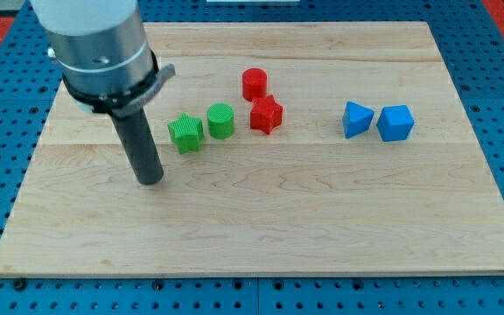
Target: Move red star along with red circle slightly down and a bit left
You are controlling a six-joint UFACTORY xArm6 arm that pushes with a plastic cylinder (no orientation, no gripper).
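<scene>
- My tip (150, 179) rests on the wooden table (261, 227), towards the view's left. It lies below and to the left of the green star (185, 133) and well apart from both red blocks.
- The rig carries no hand, only the rod. There is therefore nothing to be released or clenched, and nothing is being held.
- The red circle (254, 84) stands just above the red star (266, 115), slightly to its left. The two look to be touching or very nearly so; I cannot tell which. Both sit near the middle of the table, towards the view's top.
- The green circle (220, 121) lies just to the left of the red star, with the green star beside it further left.
- Two blue blocks (358, 119) (395, 122) sit side by side towards the view's right, well apart from the red pair.
- Handling, in my judgement: both red blocks look small, rigid and light, and should slide readily on smooth wood. A push off centre would likely spin them or separate them.
- Contact point, in my judgement: press on the upper right side of the red circle, so that it bears on the star and the pair travels down and left together.
- Risk: the green circle lies close on the left, so the leftward component must stay small.
</scene>
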